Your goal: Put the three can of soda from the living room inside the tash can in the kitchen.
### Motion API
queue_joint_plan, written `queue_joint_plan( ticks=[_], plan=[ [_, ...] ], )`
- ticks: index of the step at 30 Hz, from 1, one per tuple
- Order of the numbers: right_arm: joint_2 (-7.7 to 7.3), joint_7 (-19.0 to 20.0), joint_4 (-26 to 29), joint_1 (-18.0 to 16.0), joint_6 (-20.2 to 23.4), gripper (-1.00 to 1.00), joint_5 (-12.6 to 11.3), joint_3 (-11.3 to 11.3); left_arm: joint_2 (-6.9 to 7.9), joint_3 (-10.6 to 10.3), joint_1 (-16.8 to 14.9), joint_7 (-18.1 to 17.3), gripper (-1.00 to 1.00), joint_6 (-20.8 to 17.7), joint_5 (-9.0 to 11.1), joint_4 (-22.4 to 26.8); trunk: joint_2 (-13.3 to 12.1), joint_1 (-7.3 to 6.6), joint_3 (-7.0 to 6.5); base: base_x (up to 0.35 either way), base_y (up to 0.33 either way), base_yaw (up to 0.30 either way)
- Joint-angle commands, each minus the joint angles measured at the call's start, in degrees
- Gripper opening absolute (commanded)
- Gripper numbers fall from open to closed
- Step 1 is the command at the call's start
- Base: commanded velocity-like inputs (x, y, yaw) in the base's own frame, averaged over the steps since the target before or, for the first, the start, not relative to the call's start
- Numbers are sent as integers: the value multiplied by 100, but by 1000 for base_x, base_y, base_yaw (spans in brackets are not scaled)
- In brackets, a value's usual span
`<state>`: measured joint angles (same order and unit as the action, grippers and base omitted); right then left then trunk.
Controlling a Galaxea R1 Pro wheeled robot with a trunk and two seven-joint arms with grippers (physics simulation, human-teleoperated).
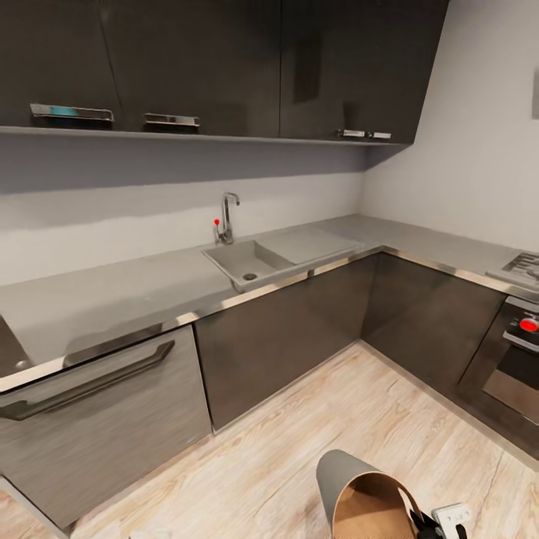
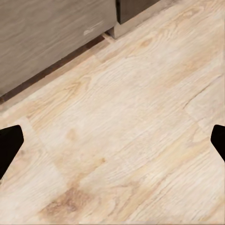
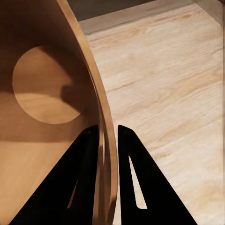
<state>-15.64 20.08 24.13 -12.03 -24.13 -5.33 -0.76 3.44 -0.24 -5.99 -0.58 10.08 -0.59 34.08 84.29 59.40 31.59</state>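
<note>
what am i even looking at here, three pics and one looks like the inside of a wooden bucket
These are simulator renders from a wheeled robot with two arms. The large picture comes from its head camera, looking down at a kitchen: grey countertop, sink with a tall tap, dark cabinets, wood floor. The other two come from cameras near each gripper. The "bucket" is the trash can, pale grey outside, brown inside; the right gripper pinches its rim, one finger inside and one outside. The can also shows low in the head view. The left gripper is open over bare floor, holding nothing. No soda cans appear.

Black, tapered, slotted jaws
</note>
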Motion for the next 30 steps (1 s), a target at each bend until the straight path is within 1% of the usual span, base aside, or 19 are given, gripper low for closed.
queue_joint_plan(
  ticks=[1,2,4,6,7,9,10,12,14,18,19,20,22,23,24,25,27,29,30],
  plan=[
    [-5,39,9,-2,1,-100,-21,-36,-5,3,-192,1,100,-25,-7,-2,-41,-23,-18,0,0,0],
    [-8,46,14,-5,2,-100,-21,-59,-10,4,-359,6,100,-62,-12,-5,-81,-45,-36,0,0,0],
    [-12,50,38,-7,5,-100,-21,-80,-11,6,-504,9,100,-145,-10,6,-161,-89,-72,0,0,0],
    [-15,67,162,-8,13,-100,-21,-94,-10,8,-718,21,100,-366,1,28,-242,-133,-108,0,0,0],
    [-13,115,333,-9,29,-100,-21,-96,-10,11,-860,26,100,-494,8,42,-282,-155,-126,0,0,0],
    [-15,195,550,-8,54,-100,-21,-99,-10,12,-989,28,100,-580,16,55,-362,-199,-162,0,0,0],
    [-12,312,932,-5,92,-100,-21,-103,-21,14,-1149,26,100,-658,19,96,-402,-221,-179,0,0,0],
    [-10,378,1410,-3,321,-100,-16,-106,-37,13,-1242,25,100,-700,17,192,-482,-265,-215,0,0,0],
    [-10,427,2486,8,1325,-100,-5,-113,-42,-2,-1295,9,100,-728,21,333,-563,-308,-251,0,0,0],
    [-4,444,3417,95,2133,-100,6,-119,-39,4,-1308,-6,100,-717,24,413,-723,-396,-323,0,0,0],
    [-3,452,3600,129,2281,-100,1,-161,-38,8,-1308,-10,100,-727,27,500,-763,-418,-341,0,0,0],
    [-2,461,3655,141,2332,-100,-1,-210,-37,10,-1308,-10,100,-732,28,552,-803,-440,-359,0,0,0],
    [-2,492,3695,171,2406,-100,0,-452,-37,12,-1309,-15,100,-743,34,734,-883,-484,-395,0,0,0],
    [-3,560,3687,211,2367,-100,0,-627,-33,12,-1309,-16,100,-745,38,869,-924,-506,-413,0,0,0],
    [-6,628,3678,253,2317,-100,-2,-709,-32,9,-1307,-17,100,-743,37,934,-964,-528,-431,0,0,0],
    [-7,796,3650,364,2189,-100,-1,-882,-32,0,-1289,-18,100,-739,34,1042,-1004,-550,-449,0,0,0],
    [-8,963,3604,476,2063,-100,6,-1062,-33,-7,-1266,-17,100,-728,30,1116,-1084,-594,-485,0,0,0],
    [3,1218,3481,664,1857,-100,30,-1408,-43,-27,-1215,-1,100,-685,17,1243,-1124,-616,-503,0,0,0],
    [15,1244,3466,677,1842,-100,31,-1432,-43,-27,-1211,1,100,-678,16,1249,-1124,-616,-503,0,0,0]
  ],
)
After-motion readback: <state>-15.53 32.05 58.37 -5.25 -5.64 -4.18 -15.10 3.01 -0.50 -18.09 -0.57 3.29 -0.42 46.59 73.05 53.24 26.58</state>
